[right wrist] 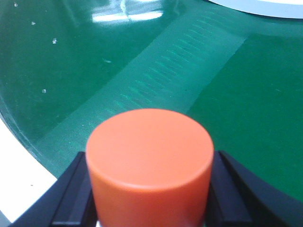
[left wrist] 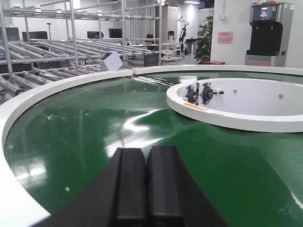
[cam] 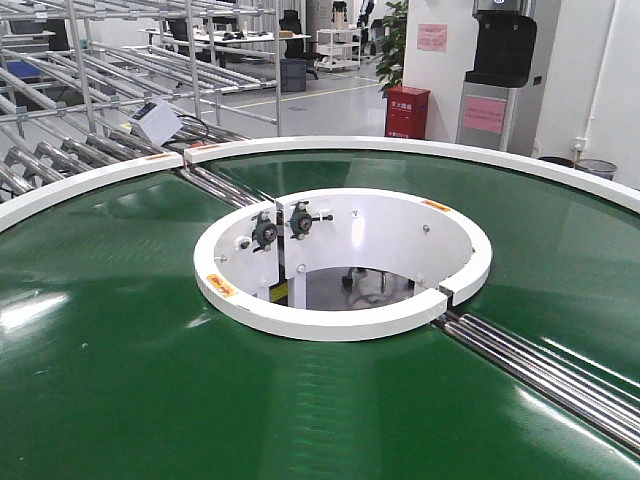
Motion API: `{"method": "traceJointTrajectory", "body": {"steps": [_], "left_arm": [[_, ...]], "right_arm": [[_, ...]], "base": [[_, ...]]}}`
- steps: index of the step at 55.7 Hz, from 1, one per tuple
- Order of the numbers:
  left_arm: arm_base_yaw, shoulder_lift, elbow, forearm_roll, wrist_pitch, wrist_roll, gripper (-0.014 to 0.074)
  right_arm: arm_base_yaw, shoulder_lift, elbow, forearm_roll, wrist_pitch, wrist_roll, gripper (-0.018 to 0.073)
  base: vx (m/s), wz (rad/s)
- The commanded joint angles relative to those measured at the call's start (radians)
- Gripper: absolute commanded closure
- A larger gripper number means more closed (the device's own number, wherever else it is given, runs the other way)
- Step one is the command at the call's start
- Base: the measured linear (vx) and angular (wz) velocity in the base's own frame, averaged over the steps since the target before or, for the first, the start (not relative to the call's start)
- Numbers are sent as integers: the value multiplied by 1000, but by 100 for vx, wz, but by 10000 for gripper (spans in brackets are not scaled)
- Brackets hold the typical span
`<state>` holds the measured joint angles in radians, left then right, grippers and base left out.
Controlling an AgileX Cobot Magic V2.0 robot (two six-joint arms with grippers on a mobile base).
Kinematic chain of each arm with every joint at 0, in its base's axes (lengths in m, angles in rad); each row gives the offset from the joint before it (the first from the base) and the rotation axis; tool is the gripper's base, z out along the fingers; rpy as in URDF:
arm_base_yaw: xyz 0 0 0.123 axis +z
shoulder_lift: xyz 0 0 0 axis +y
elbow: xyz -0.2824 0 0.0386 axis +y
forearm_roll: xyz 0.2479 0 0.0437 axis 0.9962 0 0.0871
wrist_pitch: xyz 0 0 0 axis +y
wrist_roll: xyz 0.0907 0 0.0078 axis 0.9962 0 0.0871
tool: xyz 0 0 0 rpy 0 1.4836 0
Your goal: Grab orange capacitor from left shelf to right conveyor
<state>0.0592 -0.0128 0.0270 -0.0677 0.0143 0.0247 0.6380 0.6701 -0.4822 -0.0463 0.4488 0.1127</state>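
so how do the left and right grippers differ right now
The left gripper is shut, its black fingers pressed together with nothing between them; the right gripper is spread around the orange capacitor, gripping its sides. The left wrist view looks level across the belt toward the white hub; the right one looks down steeply. Both are above the green belt of the round conveyor.

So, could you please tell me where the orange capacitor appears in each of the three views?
Front view: not in it.
Left wrist view: not in it; only the shut left gripper shows at the bottom.
Right wrist view: the orange capacitor sits at bottom centre, clamped in the right gripper.
Shared landmark: the green belt shows in all three views.
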Motion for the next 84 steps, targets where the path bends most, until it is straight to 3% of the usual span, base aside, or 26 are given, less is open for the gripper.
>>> {"method": "traceJointTrajectory", "body": {"steps": [1,23,30,41,47,60,73,84], "left_arm": [[-6,-11,32,-5,-82,2,603],[-6,-11,32,-5,-82,2,603],[-6,-11,32,-5,-82,2,603],[-6,-11,32,-5,-82,2,603],[-6,-11,32,-5,-82,2,603],[-6,-11,32,-5,-82,2,603],[-6,-11,32,-5,-82,2,603],[-6,-11,32,-5,-82,2,603]], "right_arm": [[-1,-2,-27,-11,-72,-4,237],[-1,-2,-27,-4,-75,-3,237],[-1,29,-27,-20,-146,-8,237],[-1,202,-27,-38,-442,-51,237],[-1,344,-27,-38,-646,-125,237],[-12,687,-81,38,-1051,-238,237],[-74,975,-161,-10,-1310,-224,237],[-82,1132,-200,-19,-1416,-182,237]], "base": [[0,0],[0,0],[0,0],[0,0],[0,0],[0,0],[0,0],[0,0]]}}
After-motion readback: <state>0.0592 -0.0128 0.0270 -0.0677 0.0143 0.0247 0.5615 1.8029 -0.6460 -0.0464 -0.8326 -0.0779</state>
